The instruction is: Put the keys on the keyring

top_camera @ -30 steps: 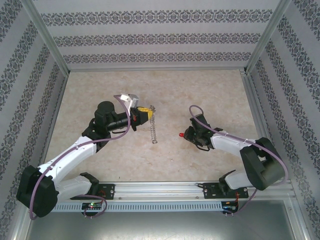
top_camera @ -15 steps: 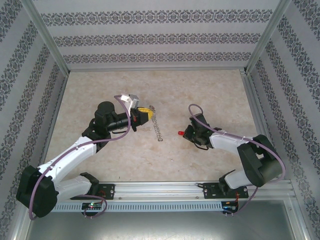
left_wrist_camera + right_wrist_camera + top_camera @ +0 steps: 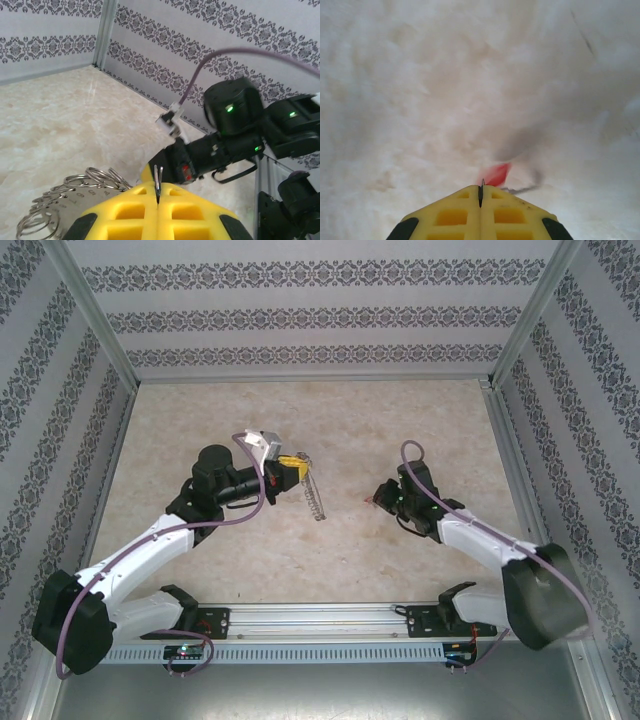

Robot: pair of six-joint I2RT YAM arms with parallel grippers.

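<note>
The left gripper [image 3: 292, 466] was closed fully on the rim of the keyring [image 3: 316, 502], a thin silver-grey hoop fringed with small rings, presenting it toward the other arm. Apart to its right, the right gripper [image 3: 378, 498] was pinched shut on the key [image 3: 497, 174], red head projecting, apparently for threading.

Your overhead view is bright and evenly lit, with faint soft shadows on the beige marbled surface [image 3: 300, 560]. Your right wrist view is heavily smeared: the tiny red-headed key [image 3: 497, 174] is a fuzzy blot throwing a grey shadow.
</note>
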